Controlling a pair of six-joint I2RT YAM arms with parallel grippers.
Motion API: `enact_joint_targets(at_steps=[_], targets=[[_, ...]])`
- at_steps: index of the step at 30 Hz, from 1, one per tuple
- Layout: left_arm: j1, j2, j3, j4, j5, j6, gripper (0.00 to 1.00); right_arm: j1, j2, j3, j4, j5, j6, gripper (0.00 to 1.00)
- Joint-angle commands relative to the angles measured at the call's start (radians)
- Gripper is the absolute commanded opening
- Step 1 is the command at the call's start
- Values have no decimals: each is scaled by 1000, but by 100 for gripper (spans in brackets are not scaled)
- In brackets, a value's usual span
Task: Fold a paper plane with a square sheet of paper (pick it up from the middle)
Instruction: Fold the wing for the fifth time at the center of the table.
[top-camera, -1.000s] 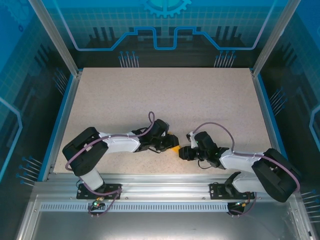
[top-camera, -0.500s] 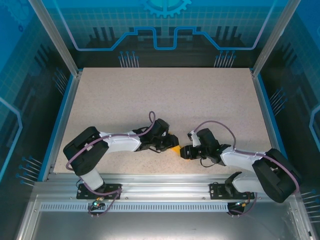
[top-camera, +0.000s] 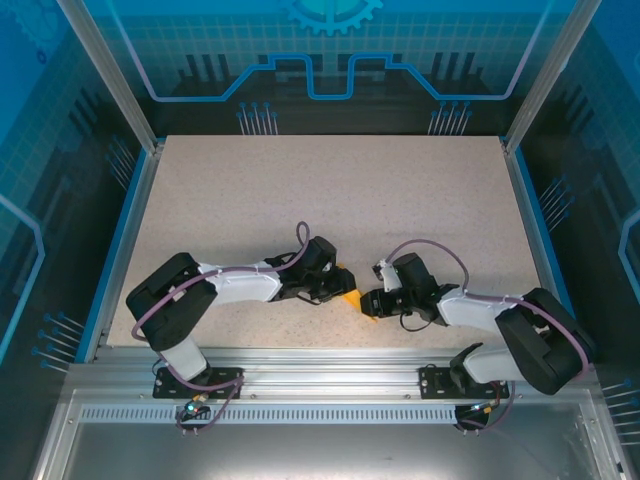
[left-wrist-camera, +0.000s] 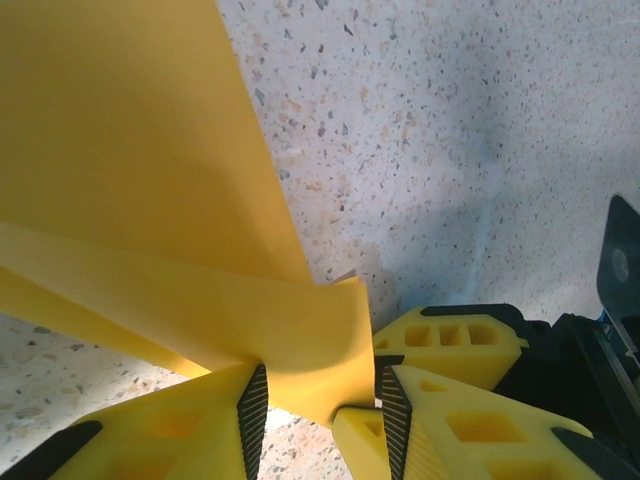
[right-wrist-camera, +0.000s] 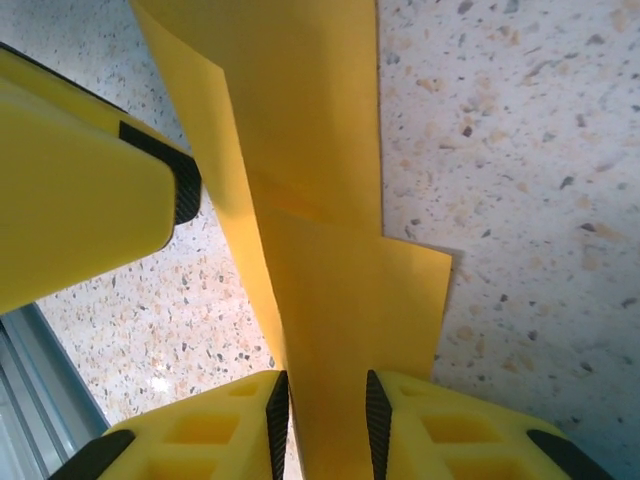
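The square sheet of paper (top-camera: 352, 296), orange-yellow and creased into folded layers, lies near the table's front edge between my two grippers. My left gripper (top-camera: 338, 288) comes at it from the left. In the left wrist view, a bowed flap of the paper (left-wrist-camera: 300, 340) spans from pad to pad of the left gripper (left-wrist-camera: 320, 405), which is shut on it. My right gripper (top-camera: 369, 303) meets it from the right. In the right wrist view its jaws (right-wrist-camera: 326, 420) stand a narrow gap apart, straddling a raised fold of the paper (right-wrist-camera: 320, 200). No finished paper plane is in view.
The two grippers nearly touch. A right gripper finger (left-wrist-camera: 450, 340) sits just beside the left jaws, and a left gripper finger (right-wrist-camera: 80, 200) looms at the left of the right wrist view. The speckled table (top-camera: 330, 200) stretches behind, and its metal front rail (top-camera: 330, 360) is close.
The right gripper has stayed by the paper and its jaws have narrowed around the fold. The left arm has stayed in place, holding the sheet.
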Motion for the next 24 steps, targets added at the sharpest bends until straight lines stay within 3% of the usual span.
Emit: enact_joint_targets(at_steps=[1,16,24], targets=[[8,15,26,-30,-19,21,39,1,25,2,2,-84,16,26],[8,2,28,-36,-11,25,39,5,49,-5,59,-82,74,15],[9,-70,3,-29,3,20,45,5,70,0,91,-84,117,12]])
